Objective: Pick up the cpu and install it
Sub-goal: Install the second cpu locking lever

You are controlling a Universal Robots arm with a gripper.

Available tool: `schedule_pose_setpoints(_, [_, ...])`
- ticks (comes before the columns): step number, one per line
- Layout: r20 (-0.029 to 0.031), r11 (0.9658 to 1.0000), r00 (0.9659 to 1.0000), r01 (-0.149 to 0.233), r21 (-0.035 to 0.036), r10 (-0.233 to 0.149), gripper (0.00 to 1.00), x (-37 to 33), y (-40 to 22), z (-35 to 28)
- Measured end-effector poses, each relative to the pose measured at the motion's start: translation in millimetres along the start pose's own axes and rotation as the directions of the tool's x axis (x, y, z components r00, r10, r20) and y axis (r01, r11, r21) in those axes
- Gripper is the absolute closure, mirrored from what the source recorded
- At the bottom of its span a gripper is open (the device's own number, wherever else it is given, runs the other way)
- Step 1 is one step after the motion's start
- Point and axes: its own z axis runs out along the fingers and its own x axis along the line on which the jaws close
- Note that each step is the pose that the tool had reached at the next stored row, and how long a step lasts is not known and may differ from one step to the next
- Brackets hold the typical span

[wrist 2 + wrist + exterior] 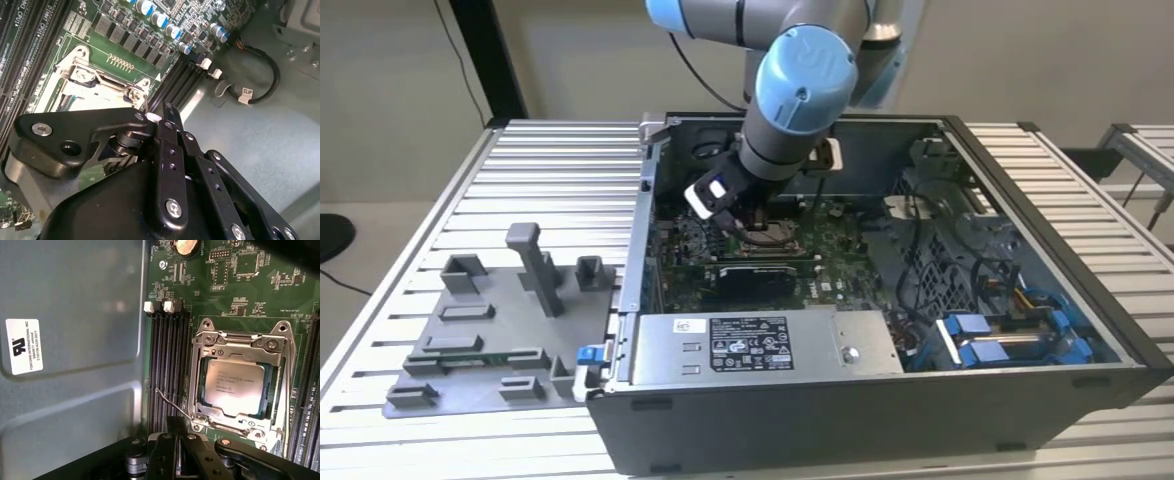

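CPU, with its pale silvery top facing up, sits inside the metal-framed socket on the green motherboard, as the first wrist view shows; the frame lies around it and a thin wire lever angles out from the socket's corner toward the dark memory slots just beside it. Nothing is held by the gripper: its black fingers stand close together and grasp nothing, hovering just over the socket's edge, apart from the chip. In the exterior view the gripper reaches down into the open computer case, over the middle of the board, with the blue-jointed arm coming in from the far side. The case rests on a slatted metal table. On the exterior view's left, well apart from the case, a grey fixture tray with upright blocks lies on the table. A power supply sits along the near wall of the case.
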Motion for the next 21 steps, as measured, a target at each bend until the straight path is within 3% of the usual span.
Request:
schedule_pose_setpoints(16, [-0.0002, 1.0000, 1.0000, 0.000, -0.0001, 0.000, 1.00, -1.5, 13.1, 0.5])
schedule_pose_setpoints(21, [-0.0001, 1.0000, 1.0000, 0.000, 0.0000, 0.000, 1.00, -2.5, 20.2, 0.9])
